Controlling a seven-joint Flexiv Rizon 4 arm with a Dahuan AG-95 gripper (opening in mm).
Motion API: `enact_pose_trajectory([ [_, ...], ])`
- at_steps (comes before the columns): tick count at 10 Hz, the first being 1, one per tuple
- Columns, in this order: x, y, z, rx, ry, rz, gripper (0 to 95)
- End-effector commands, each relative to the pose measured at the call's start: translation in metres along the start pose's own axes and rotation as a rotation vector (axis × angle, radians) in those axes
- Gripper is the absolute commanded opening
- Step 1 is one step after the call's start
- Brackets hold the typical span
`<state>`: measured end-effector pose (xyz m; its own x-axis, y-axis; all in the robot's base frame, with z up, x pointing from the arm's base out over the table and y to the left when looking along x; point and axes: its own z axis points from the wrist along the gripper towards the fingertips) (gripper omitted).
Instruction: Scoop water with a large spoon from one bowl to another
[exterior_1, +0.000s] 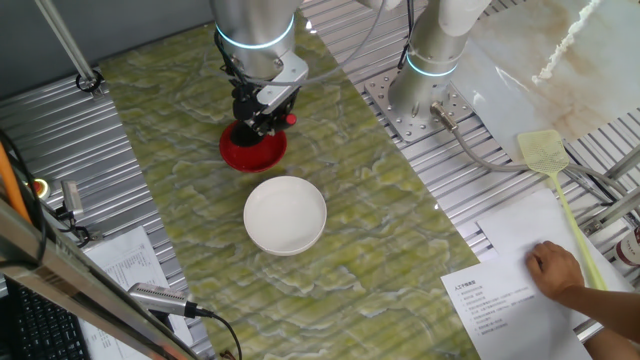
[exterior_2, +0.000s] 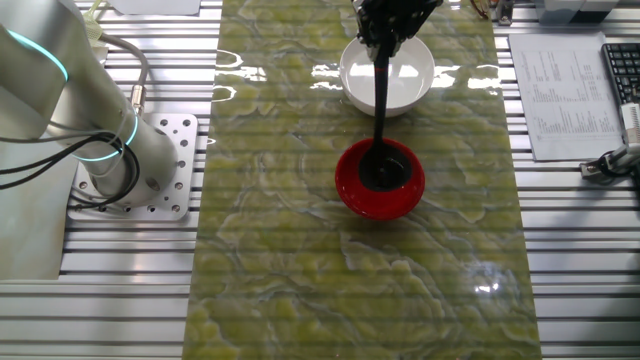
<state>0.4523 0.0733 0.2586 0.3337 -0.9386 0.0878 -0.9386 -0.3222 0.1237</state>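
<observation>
Black ladle hangs from my gripper, fingers pinching its handle, scoop sunk inside the red bowl on the worktop. I judge this the delivery step. Next I tip it empty, then return to the white bowl just beside.

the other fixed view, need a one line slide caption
Pincer holds the black ladle, scoop inside the red bowl, white bowl behind.

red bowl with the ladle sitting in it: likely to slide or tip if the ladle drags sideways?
Probably slides before it tips: the red bowl looks low and wide, on a glossy mat that shows reflections. It looks small, so likely light and easy to nudge. The ladle has its scoop down inside the bowl, held by the tool, so any sideways pull would likely press on the wall.
</observation>
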Motion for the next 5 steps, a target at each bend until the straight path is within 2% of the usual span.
enact_pose_trajectory([
  [1,-0.0006,-0.0053,-0.0024,-0.015,-0.001,-0.011,0.0],
  [2,-0.0010,-0.0067,-0.0016,-0.027,0.000,-0.010,0.0],
  [5,-0.0004,-0.0081,0.0012,-0.033,-0.004,-0.015,0.0],
])
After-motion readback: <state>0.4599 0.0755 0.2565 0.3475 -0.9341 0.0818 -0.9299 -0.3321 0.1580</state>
